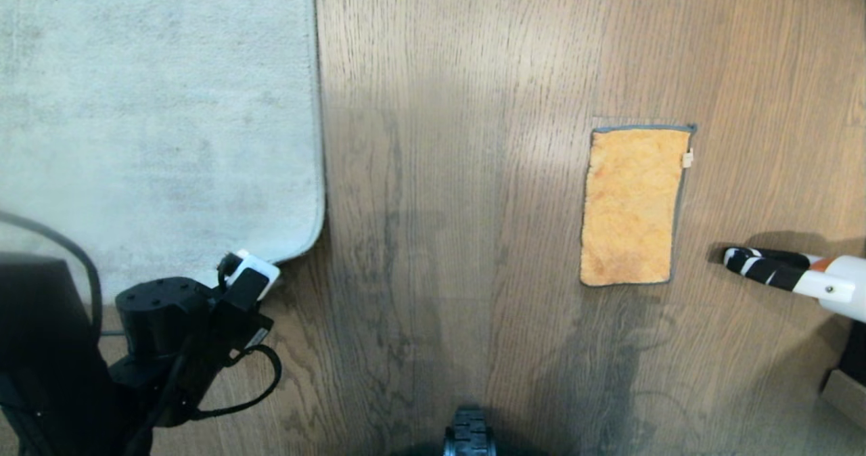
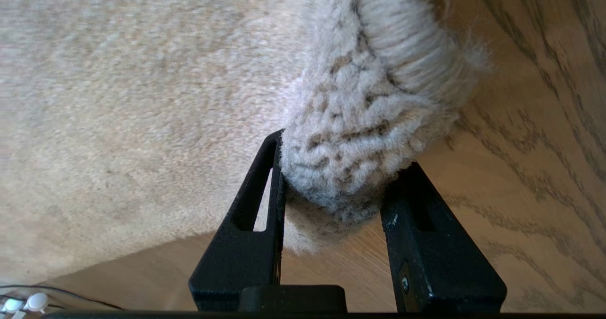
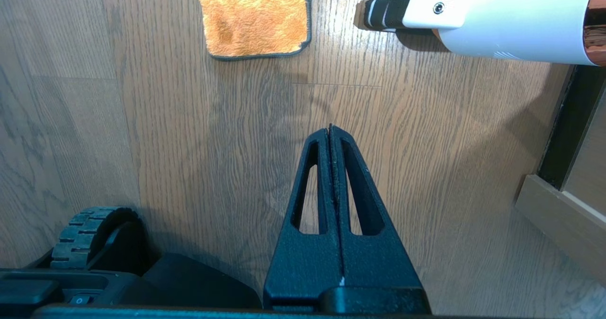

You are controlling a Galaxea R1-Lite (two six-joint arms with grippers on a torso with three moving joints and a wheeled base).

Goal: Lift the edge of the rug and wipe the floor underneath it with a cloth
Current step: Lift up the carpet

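Wood-grain floor (image 1: 460,206), with the left gripper (image 2: 331,196) pinching the rug edge (image 2: 360,148) at its rounded corner.
Soft, floppy pile is bunching between the jaws; gripping deep should be stopping slip. Cloth (image 1: 632,206), fluffy orange, is lying flat well apart, near the right gripper (image 3: 330,132), closed and empty.
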